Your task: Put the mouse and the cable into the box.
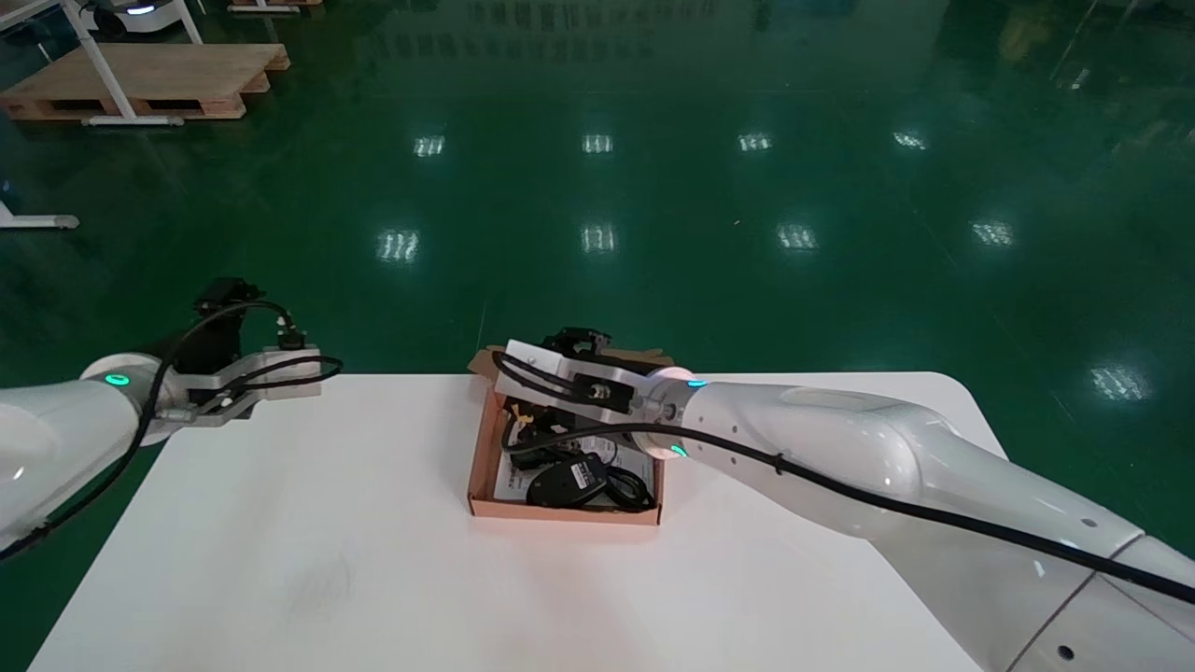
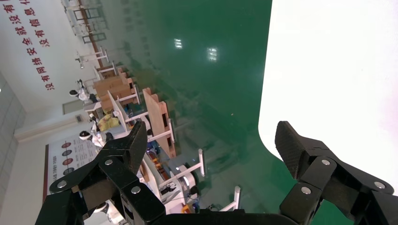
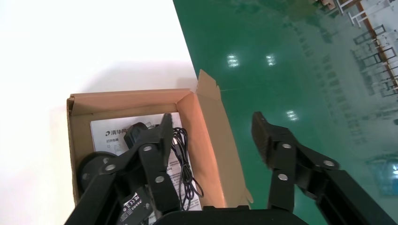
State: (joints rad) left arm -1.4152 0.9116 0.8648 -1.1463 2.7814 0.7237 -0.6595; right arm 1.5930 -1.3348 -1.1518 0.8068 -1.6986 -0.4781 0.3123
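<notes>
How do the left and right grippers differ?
The right gripper hangs over the cardboard box's far wall; the left gripper sits by the table's far left corner. The right gripper is near the mouse and cable; the left gripper is far from both. Both are open and empty.

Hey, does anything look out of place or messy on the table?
Nothing stands out. The mouse and cable lie inside the box; the right gripper hangs open over its far end, the left gripper open beside the table.

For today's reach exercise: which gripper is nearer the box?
Right. The right gripper hangs open over the box's far edge; the left gripper sits open past the table's far left corner.
</notes>
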